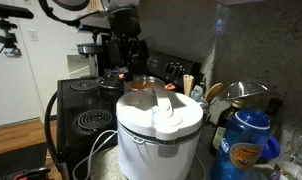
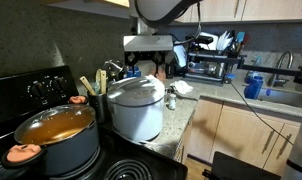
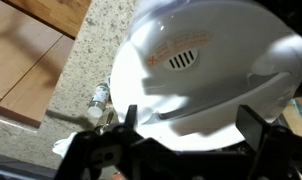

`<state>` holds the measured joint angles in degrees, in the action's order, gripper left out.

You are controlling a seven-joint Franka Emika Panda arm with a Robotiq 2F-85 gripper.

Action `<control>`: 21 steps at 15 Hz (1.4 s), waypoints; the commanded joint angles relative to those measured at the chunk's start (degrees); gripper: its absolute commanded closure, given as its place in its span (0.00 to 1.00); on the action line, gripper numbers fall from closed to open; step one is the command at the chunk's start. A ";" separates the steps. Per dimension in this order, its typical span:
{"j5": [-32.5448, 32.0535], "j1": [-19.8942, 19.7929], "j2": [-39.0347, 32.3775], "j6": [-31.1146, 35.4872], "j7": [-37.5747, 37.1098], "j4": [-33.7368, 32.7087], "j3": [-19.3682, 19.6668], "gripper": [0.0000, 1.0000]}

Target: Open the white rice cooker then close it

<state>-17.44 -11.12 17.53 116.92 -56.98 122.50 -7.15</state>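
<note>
Nearest us in the wrist view, the black two-fingered gripper (image 3: 189,122) hangs with its fingers (image 3: 126,120) spread wide apart, holding nothing, above the domed lid of the large round white plastic rice cooker (image 3: 206,65). We see it with the lid down at the corner of the speckled stone counter (image 3: 86,55), by the front edge, beside the black stove (image 1: 86,110). A blue lidded bottle (image 1: 246,140) stands near it.

White, rounded shell on the arm (image 2: 167,10), with a dark band at the joint. Below it a flat light-grey block (image 2: 151,42), then ends in the black pincer (image 2: 151,66). In the wrist view, two blocky matte-black fingers (image 3: 253,125) on dark housing.
</note>
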 commanded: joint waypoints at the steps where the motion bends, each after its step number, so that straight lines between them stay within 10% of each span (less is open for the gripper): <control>1: -5.20 -0.28 -1.19 0.35 -9.98 -2.54 0.61 0.00; 9: -4.77 1.75 -0.65 -0.19 -9.01 -1.89 2.47 0.00; 21: -4.35 3.14 1.11 -0.58 -44.27 2.95 0.82 0.00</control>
<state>-21.81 -8.08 17.04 116.13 -95.43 123.89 -7.10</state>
